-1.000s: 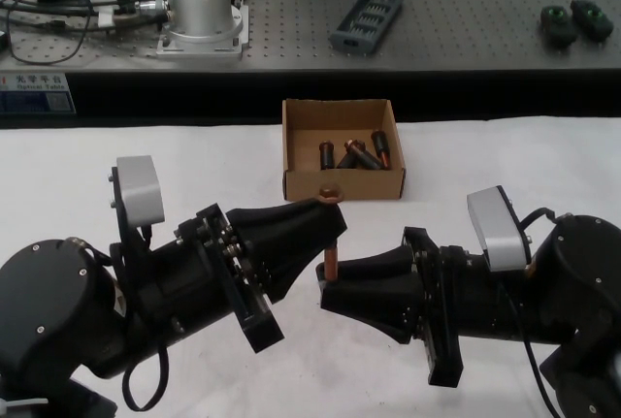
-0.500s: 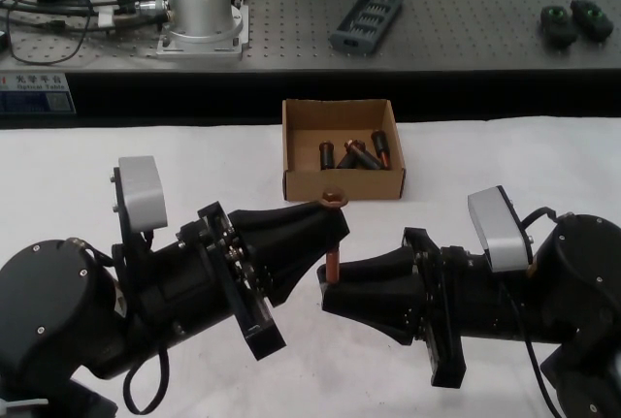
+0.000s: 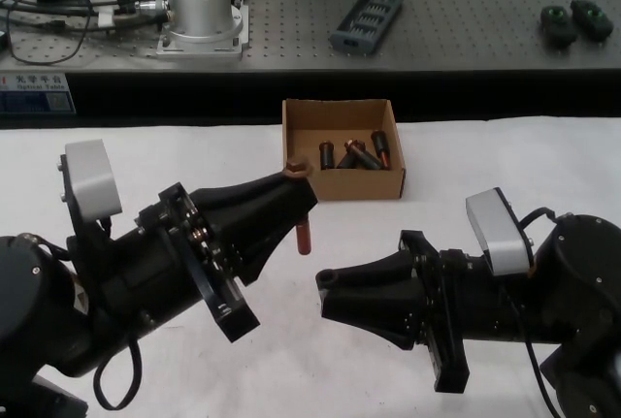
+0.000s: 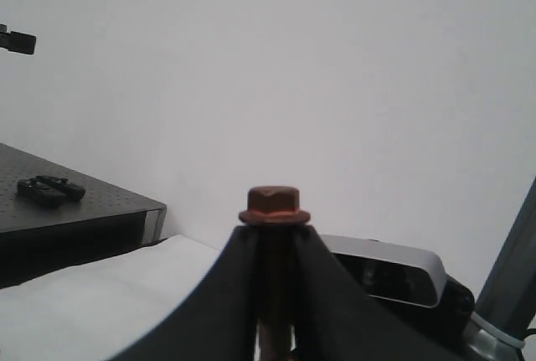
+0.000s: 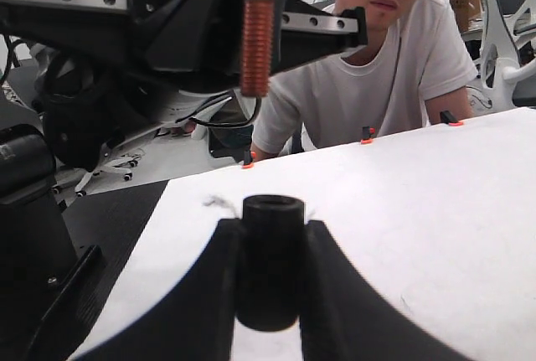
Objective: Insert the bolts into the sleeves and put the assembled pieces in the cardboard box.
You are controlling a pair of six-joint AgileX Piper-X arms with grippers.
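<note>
1. The cardboard box (image 3: 359, 183) holds several assembled pieces (image 3: 354, 154), dark sleeves with copper bolts, lying at mixed angles.
2. The left hand (image 3: 299, 197) is clamped on a copper bolt (image 3: 303, 234), held above the bench (image 3: 194, 146) just in front of the box's left front corner. The bolt's long axis is upright, with the hex head up and the threaded end down.
3. The right hand (image 3: 328, 294) grips a dark sleeve (image 5: 270, 269) farther in front of the box. The sleeve is upright with its open mouth up, apart from the bolt.

the left hand (image 3: 300, 197) holds a copper bolt (image 3: 303, 236) upright near the cardboard box (image 3: 342, 186).
</note>
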